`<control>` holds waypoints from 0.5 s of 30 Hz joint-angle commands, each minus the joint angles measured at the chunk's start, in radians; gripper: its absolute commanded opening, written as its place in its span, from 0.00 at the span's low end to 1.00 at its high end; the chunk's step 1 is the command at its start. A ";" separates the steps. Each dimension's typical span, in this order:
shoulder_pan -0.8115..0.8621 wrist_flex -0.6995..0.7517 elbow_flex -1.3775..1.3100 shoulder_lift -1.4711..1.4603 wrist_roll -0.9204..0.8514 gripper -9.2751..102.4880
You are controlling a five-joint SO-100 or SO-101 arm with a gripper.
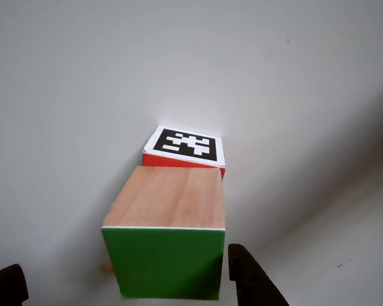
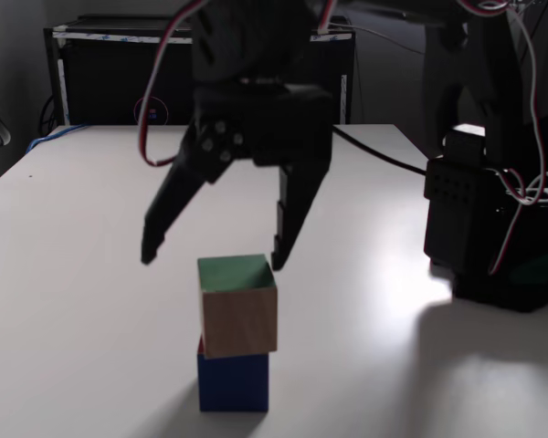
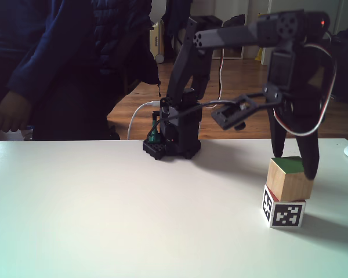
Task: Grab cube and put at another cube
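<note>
Other view: my gripper (image 1: 131,280) has jaws wide apart, tips at bottom left & right corners. The cube (image 1: 169,236) sits between them, green face toward me, touching the right tip's edge or just beside it, can't tell; clear gap on the left. It rests on the red cube (image 1: 184,152), red face up, far edge poking out. White table (image 1: 64,95) bare all round.

A fixed view: gripper (image 2: 210,251) just above the stack, fingers straddling the wooden cube (image 2: 239,306), green on top, sitting slightly skewed on the lower cube (image 2: 233,383). Arm base (image 2: 493,228) right.

Another fixed view: stack near right table edge, cube (image 3: 289,178) over marker cube (image 3: 283,213). A person (image 3: 58,63) stands far left.
</note>
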 commanded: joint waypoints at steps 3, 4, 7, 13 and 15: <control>-0.017 0.008 -0.003 0.247 -0.032 0.51; -0.021 0.008 0.029 0.307 -0.040 0.51; -0.026 0.008 0.163 0.506 -0.071 0.50; 0.135 -0.176 0.638 1.032 -0.230 0.40; 0.250 -0.264 0.821 1.212 -0.305 0.38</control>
